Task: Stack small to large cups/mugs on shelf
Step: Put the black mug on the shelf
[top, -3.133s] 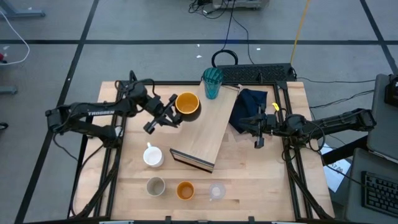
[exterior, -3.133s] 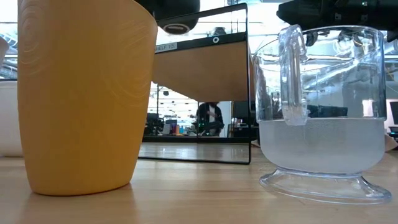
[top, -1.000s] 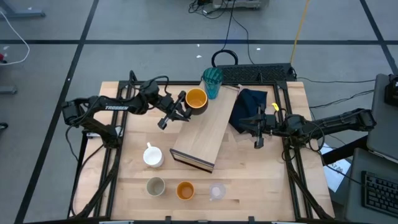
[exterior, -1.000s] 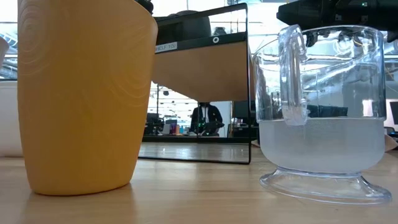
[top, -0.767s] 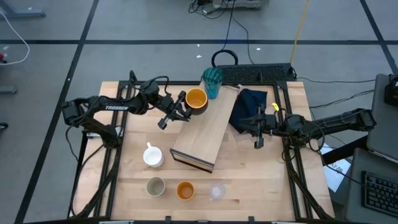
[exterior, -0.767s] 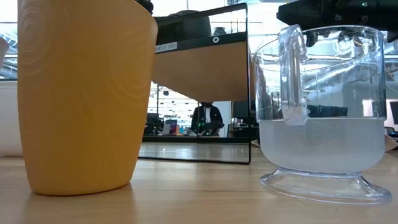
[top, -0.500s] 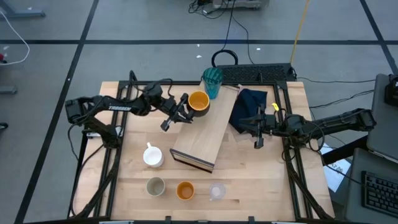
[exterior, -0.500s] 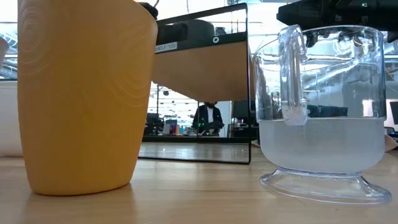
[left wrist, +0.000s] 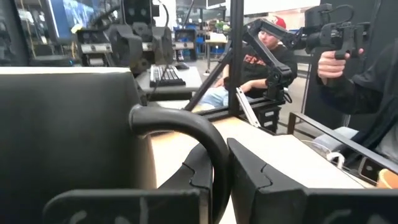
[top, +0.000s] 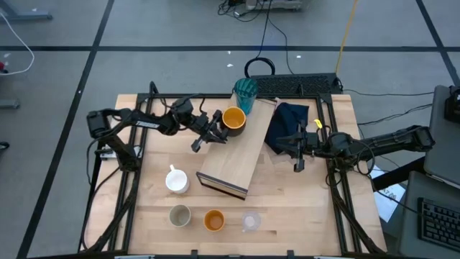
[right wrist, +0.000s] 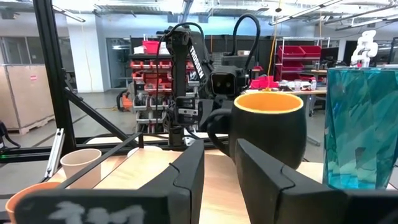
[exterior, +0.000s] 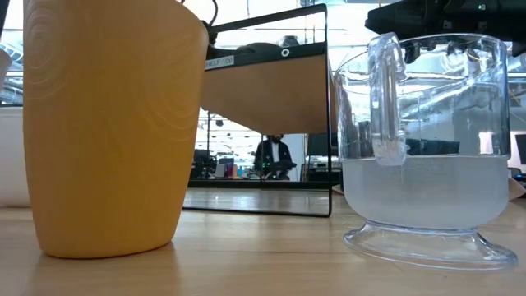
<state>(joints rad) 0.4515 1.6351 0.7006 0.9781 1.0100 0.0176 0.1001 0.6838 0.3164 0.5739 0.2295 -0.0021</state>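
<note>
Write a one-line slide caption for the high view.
Left gripper holds the dark mug over the shelf near the teal tumbler.

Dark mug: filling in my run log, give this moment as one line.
left gripper: shut on dark mug, over shelf far end | right gripper: open, waiting by navy cloth

Dark mug (top: 233, 119), yellow within (near-black outside in the right wrist view). Teal ribbed tumbler (top: 245, 95) at the far edge. Light-wood shelf (top: 241, 150) with a dark near end. Navy cloth (top: 288, 124) on the right. White mug (top: 177, 180) to the left; beige cup (top: 180, 214), orange cup (top: 213, 219) and clear glass (top: 251, 221) along the near row. Orange cup faintly wood-grained in the low view.
</note>
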